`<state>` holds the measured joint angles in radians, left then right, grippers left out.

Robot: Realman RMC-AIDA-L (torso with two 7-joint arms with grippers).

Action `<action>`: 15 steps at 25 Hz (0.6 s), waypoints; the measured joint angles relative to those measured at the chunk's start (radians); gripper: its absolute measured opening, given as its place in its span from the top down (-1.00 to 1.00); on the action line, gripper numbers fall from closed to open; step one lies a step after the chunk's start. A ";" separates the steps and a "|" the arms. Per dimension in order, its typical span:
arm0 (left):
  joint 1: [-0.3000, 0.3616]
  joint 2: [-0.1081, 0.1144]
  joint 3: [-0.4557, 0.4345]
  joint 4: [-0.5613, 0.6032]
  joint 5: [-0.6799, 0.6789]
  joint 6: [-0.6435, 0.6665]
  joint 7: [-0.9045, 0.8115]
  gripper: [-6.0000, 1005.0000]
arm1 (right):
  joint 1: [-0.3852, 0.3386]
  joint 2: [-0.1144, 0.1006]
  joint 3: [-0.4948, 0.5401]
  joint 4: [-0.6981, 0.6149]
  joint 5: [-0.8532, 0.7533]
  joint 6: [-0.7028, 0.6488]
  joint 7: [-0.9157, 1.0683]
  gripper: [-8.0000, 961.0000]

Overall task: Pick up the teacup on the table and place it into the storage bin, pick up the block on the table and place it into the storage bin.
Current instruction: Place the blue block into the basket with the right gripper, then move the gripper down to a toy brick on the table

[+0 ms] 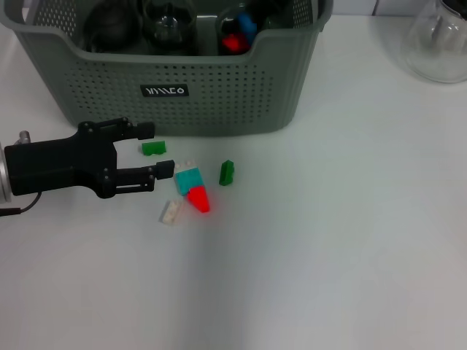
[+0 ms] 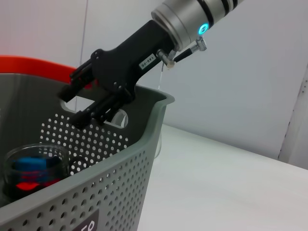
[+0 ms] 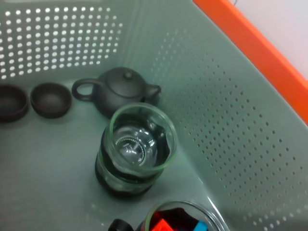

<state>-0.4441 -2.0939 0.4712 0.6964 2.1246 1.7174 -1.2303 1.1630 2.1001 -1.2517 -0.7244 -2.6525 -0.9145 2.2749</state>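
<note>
Both fingers (spread) of left gripper point(image 1: 155, 149) hover above green block point(image 1: 153, 148).

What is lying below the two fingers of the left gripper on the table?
A small green block lies below the open fingers of the left gripper, in front of the storage bin. The head view shows this.

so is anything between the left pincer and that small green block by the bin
Nothing visible. The left pincer is open above the table, and the small green block sits below its fingertips, just in front of the storage bin. The other blocks lie off to the side.
</note>
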 joint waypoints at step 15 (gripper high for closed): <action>0.010 0.017 -0.004 -0.001 0.000 0.003 -0.007 -0.59 | -0.483 -0.003 -0.011 -0.896 0.552 -0.341 -0.073 -0.51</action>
<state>-0.4344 -2.0771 0.4671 0.6959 2.1244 1.7202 -1.2371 0.6805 2.0967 -1.2627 -1.6206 -2.1004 -1.2559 2.2018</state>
